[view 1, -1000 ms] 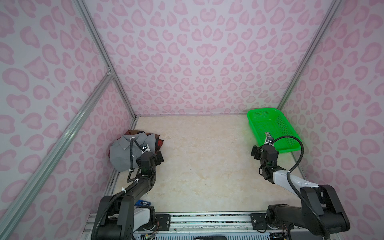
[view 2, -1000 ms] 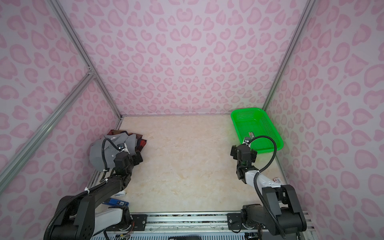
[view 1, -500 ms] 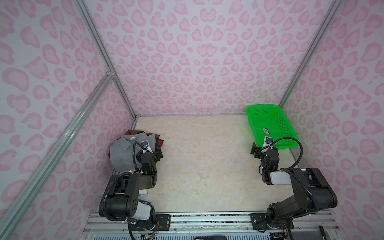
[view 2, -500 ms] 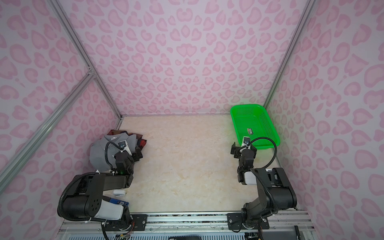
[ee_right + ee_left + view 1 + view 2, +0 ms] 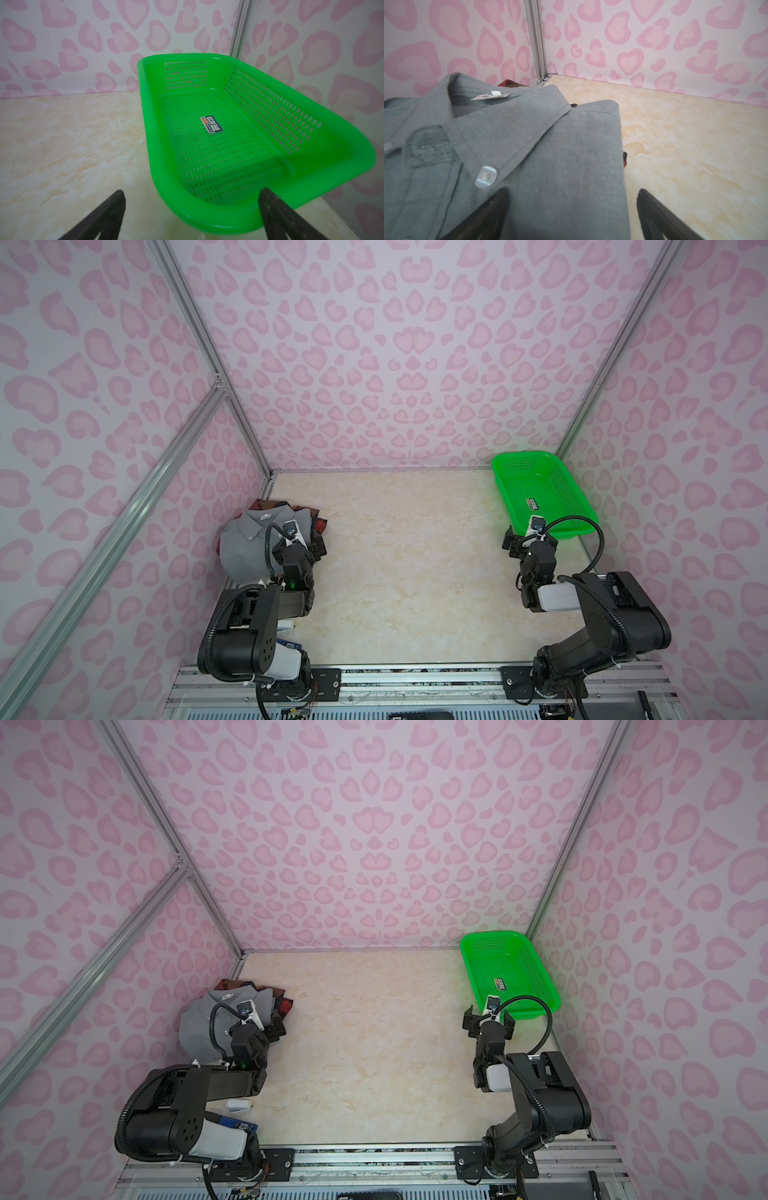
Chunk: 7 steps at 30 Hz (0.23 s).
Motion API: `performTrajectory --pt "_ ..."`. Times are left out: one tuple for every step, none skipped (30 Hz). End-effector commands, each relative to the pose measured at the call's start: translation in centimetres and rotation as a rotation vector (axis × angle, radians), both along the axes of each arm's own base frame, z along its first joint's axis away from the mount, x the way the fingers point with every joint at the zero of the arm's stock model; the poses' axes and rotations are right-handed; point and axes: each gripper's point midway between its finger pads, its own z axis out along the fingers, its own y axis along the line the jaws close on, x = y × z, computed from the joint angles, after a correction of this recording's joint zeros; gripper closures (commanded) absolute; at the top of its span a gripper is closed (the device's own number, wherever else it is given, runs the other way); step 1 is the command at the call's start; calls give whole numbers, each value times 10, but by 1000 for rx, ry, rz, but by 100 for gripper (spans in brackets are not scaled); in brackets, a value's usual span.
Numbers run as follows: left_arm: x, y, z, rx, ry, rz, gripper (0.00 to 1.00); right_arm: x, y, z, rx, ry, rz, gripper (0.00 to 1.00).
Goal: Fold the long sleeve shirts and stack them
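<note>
The gray shirt lies folded on top of the plaid shirt by the left wall. Both arms still reach out over the table. The left claw and right claw gape wide and hold nothing, so the stack looks finished.

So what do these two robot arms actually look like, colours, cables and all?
The left arm and right arm are chunky black housings, each with a white section. A ribbed black cable loops to a small white camera on each wrist. The left gripper and right gripper each end in two slim black fingers. A small green light glows on the left arm.
</note>
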Motion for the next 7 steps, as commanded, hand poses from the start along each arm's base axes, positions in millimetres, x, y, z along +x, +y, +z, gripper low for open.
performTrajectory --pt "4 0 9 6 -34 -2 2 -3 -2 -5 -7 18 -16 0" --pt "4 0 8 7 -27 -3 2 -3 -2 -6 -7 20 -16 0" --pt "5 0 8 7 -28 -3 2 -3 -1 -5 -8 18 -14 0" --pt "5 1 8 7 -28 -2 2 -3 -2 -5 -8 17 -15 0" --pt "4 1 9 7 -32 -2 2 -3 -2 -5 -8 19 -14 0" --pt "4 0 9 6 -34 -4 2 -2 -2 -5 -7 18 -16 0" --pt "3 0 9 6 -36 -6 2 -2 -2 -5 -8 18 -17 0"
